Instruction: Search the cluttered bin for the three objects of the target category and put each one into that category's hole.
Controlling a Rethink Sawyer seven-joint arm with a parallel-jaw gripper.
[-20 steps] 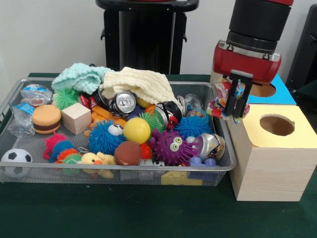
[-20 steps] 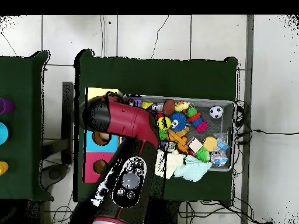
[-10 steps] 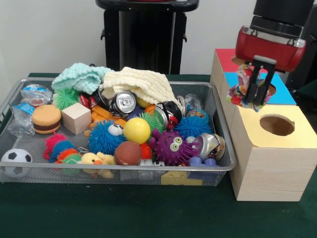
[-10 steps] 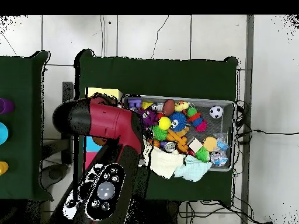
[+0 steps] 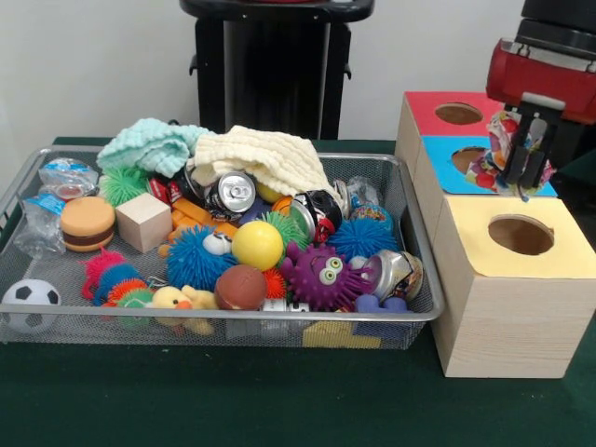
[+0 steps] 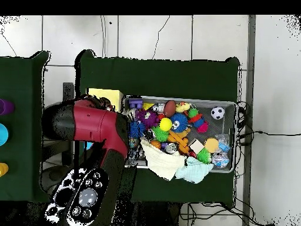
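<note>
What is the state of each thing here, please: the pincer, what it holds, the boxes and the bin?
pincer: shut on the crinkled wrapper, raised over the boxes.
crinkled wrapper: held in the air, above the blue box.
red box: hole clear.
blue box: hole partly hidden by the wrapper.
yellow box: hole clear.
wire bin: full of toys, cans and cloths.

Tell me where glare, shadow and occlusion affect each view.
Front view: even light, with glare on the silver can; the crinkly wrapper in the end effector reads clearly over the blue box. Overhead view: the arm covers the boxes, so only the yellow box shows; the bin is unshadowed.
</note>
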